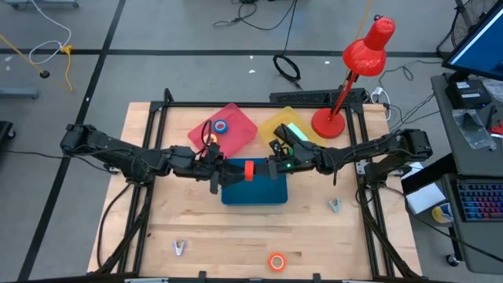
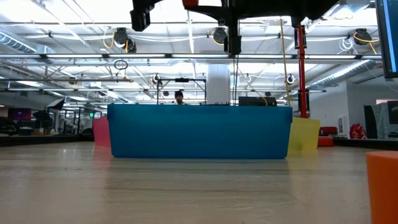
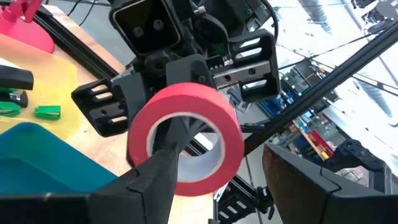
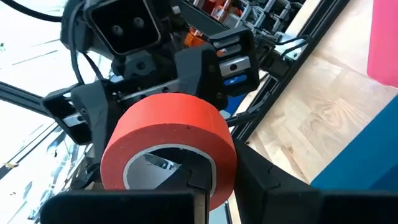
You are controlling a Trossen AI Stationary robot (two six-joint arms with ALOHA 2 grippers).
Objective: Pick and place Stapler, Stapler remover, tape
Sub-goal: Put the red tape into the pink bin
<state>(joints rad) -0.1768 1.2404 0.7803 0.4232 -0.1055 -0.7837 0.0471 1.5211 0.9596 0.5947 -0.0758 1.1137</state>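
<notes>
Both arms meet over the middle of the pale wooden table, above the rectangular teal plastic bin. Between them hangs a red ring-shaped tape roll with a pale core, clear of the bin floor.

Step in hand, as judged: a hand-over of this roll above the bin. In the left wrist view one finger of the left tool passes through the core of the roll, the other finger standing outside, but the tool is part open and not yet holding the roll's wall. In the right wrist view the right tool shows one finger inside the core of the same roll; it appears to grip and bear the load.

The next move calls for the left tool to close on the roll and the right one to open, then a lowering into the bin.

Materials: the roll is smooth and matt on its outer band, rigid at the core. The bin walls are plain and opaque. A blue tape roll lies in a pink bin; an orange tape roll sits near the table's front edge. A yellow bin stands beside a red desk lamp.
</notes>
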